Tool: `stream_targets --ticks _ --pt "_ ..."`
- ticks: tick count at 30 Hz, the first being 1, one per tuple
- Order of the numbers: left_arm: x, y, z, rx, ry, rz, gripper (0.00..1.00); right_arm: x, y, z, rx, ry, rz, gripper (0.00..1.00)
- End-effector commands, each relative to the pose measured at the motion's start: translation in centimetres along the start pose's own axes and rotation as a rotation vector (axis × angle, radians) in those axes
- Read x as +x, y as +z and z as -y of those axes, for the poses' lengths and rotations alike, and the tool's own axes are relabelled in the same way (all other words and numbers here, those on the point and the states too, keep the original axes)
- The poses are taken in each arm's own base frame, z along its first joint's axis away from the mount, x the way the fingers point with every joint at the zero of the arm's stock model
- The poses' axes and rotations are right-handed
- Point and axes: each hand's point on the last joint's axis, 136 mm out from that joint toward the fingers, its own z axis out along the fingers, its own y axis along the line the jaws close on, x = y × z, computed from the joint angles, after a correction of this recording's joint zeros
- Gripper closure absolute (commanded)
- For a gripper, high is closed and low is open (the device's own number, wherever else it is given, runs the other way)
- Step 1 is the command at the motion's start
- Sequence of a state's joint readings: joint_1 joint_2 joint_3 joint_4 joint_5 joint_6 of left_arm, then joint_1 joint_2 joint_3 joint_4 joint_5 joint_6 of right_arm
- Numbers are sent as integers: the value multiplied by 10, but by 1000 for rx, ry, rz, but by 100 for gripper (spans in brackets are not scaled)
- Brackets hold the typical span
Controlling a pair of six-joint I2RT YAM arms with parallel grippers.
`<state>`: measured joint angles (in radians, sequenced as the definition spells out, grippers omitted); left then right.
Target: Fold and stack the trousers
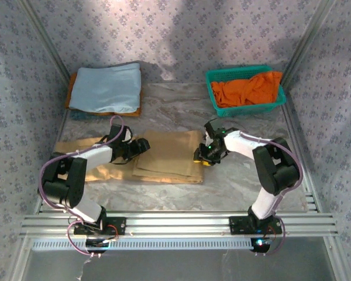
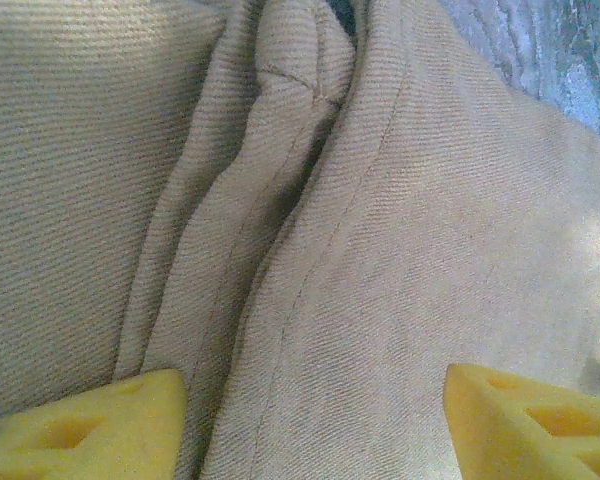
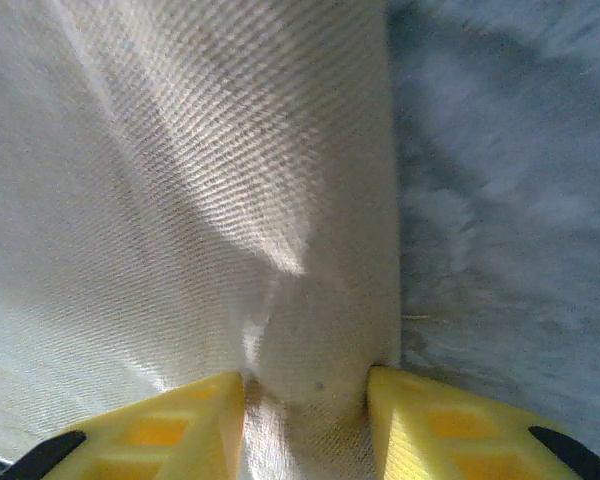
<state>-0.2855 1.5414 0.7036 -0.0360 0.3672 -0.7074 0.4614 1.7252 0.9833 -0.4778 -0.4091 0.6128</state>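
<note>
The tan trousers [image 1: 164,155] lie flat across the middle of the table, the right part folded into a rectangle and one leg stretching left. My left gripper [image 1: 141,145] stands open on the folded part's left edge. In the left wrist view its yellow fingertips [image 2: 90,425] rest wide apart on the creased cloth [image 2: 400,250], nothing pinched between them [image 2: 315,420]. My right gripper [image 1: 202,157] sits at the trousers' right edge. In the right wrist view it [image 3: 305,410] is part open around a bunched ridge of the trousers' edge [image 3: 180,200], both pads touching cloth.
A folded light blue cloth [image 1: 107,88] lies at the back left on an orange-brown layer. A green basket [image 1: 245,73] at the back right holds an orange garment [image 1: 248,88]. Bare marble table [image 1: 245,181] shows right of the trousers. Patterned walls enclose the sides.
</note>
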Motion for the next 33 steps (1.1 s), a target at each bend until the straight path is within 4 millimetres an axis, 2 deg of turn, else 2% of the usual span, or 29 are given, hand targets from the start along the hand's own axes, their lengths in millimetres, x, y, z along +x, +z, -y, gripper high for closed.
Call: stream_targets --ticks 1,5,10,16,19,21,24,28,31,33 --pt "10 -7 -9 -37 -23 -36 31 6 3 2 17 3 -11 61" --pt "13 -11 -11 -42 -20 -36 31 12 -6 8 53 0 4 59" --pt "12 -17 -10 -37 -15 -20 31 16 -16 25 143 36 46 55" --pt "10 -22 -7 -29 -13 -5 30 26 14 7 79 25 -16 56" --pt "11 -25 -7 -31 -11 -4 30 27 23 5 70 35 -30 67" --pt "11 -27 -6 -30 -7 0 30 24 21 4 52 51 -19 82" --pt "11 -33 -1 -24 11 -2 27 17 5 16 95 77 31 100" --pt "1 -51 8 -50 55 25 18 7 -25 33 96 131 111 100" --pt "-12 -70 13 -83 56 73 12 0 -58 65 188 169 197 100" --pt "-17 -79 12 -112 34 94 11 4 -76 88 244 214 208 100"
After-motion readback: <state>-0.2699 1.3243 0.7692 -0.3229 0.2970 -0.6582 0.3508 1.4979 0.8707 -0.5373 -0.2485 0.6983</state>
